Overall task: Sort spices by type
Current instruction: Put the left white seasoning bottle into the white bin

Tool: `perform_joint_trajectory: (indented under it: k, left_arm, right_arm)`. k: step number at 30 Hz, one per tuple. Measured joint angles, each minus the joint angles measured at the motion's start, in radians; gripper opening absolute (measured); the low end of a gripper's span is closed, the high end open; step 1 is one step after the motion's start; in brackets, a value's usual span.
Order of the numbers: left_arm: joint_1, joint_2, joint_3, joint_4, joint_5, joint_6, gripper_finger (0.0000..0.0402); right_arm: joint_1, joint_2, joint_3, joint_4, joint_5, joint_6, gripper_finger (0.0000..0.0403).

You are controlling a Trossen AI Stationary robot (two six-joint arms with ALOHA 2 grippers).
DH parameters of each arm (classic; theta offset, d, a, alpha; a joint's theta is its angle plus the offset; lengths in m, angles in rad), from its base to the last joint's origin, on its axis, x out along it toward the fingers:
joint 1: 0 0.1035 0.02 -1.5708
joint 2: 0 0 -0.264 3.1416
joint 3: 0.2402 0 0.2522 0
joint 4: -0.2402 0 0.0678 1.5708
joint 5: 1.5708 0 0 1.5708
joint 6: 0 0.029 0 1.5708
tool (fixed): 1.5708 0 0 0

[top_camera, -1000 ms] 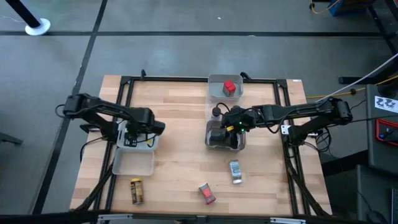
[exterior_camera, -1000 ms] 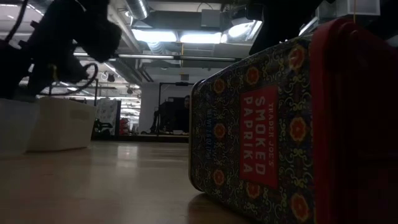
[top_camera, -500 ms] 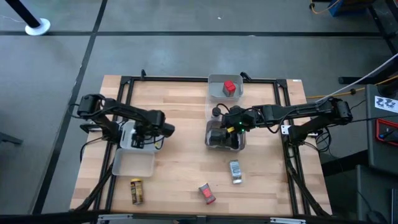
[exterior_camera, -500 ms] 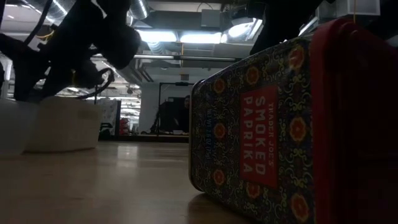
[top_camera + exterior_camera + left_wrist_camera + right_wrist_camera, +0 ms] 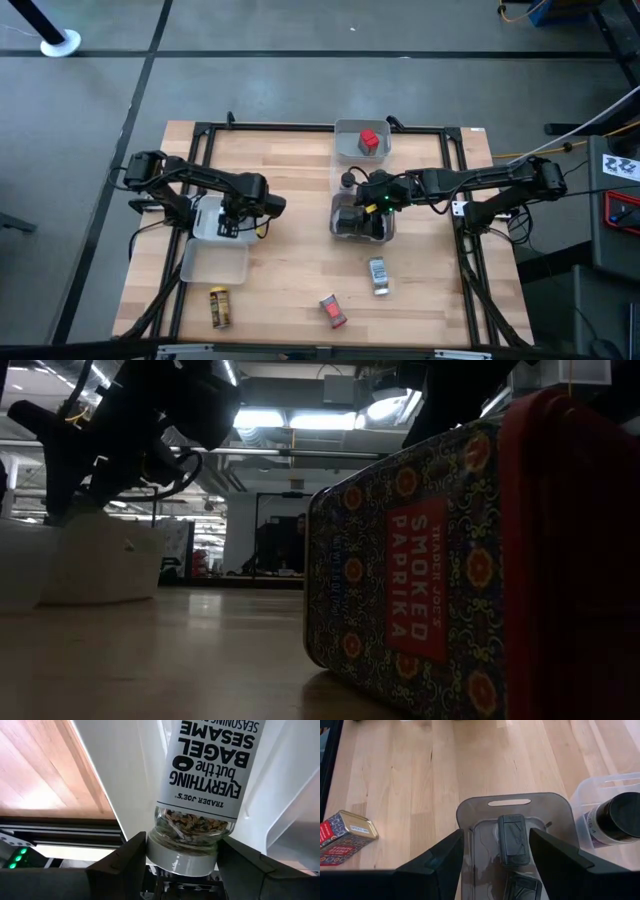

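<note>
I'm looking at the wooden desk (image 5: 290,270) from overhead, both arms over its middle band. Left gripper (image 5: 232,222) sits left of centre over the clear trays (image 5: 214,262) there; in the left wrist view its fingers (image 5: 125,857) are pinching a bagel seasoning jar (image 5: 205,780) at the white cap end, label upside down in frame, white tray plastic behind it. Right gripper (image 5: 352,208) is just right of centre, above the grey tray (image 5: 362,228); the right wrist view shows its fingers (image 5: 440,860) spread either side of that tray (image 5: 512,802) with nothing between them, and two dark tins (image 5: 513,839) lying in it. Beside the grey tray, a dark-lidded jar (image 5: 612,817) stands in a clear tray (image 5: 600,787); overhead it's the small jar (image 5: 349,181) just above the gripper. Top centre, a red box (image 5: 369,140) sits in another clear tray (image 5: 345,140). Loose on the desk in the lower part of the frame: a silver-grey jar (image 5: 378,274) lower right of centre, a red paprika tin (image 5: 332,311) bottom centre, a yellow jar (image 5: 219,307) bottom left, all lying apart from each other. Low view is mostly filled by the smoked paprika tin (image 5: 400,585) on the right, left arm dark at upper left above a white tray (image 5: 95,565).
</note>
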Motion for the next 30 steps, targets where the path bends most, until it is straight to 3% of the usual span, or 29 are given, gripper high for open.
perform_joint_trajectory:
  k: [7, 14, 30]
  left_arm:
    - [0.000, 0.000, 0.000, 0.000, 0.000, -0.003, 0.0198]
    - [0.000, 0.000, 0.000, 0.000, -0.001, -0.007, 0.0198]
    - [0.000, -0.001, 0.074, -0.001, -0.001, -0.063, 0.0198]
  right_arm:
    - [0.000, 0.001, 0.000, 0.029, 0.007, -0.014, 0.0225]
    - [0.000, 0.039, -0.055, 0.301, 0.019, -0.014, 0.0225]
    - [0.000, 0.271, -0.060, 0.659, 0.009, -0.044, 0.0225]
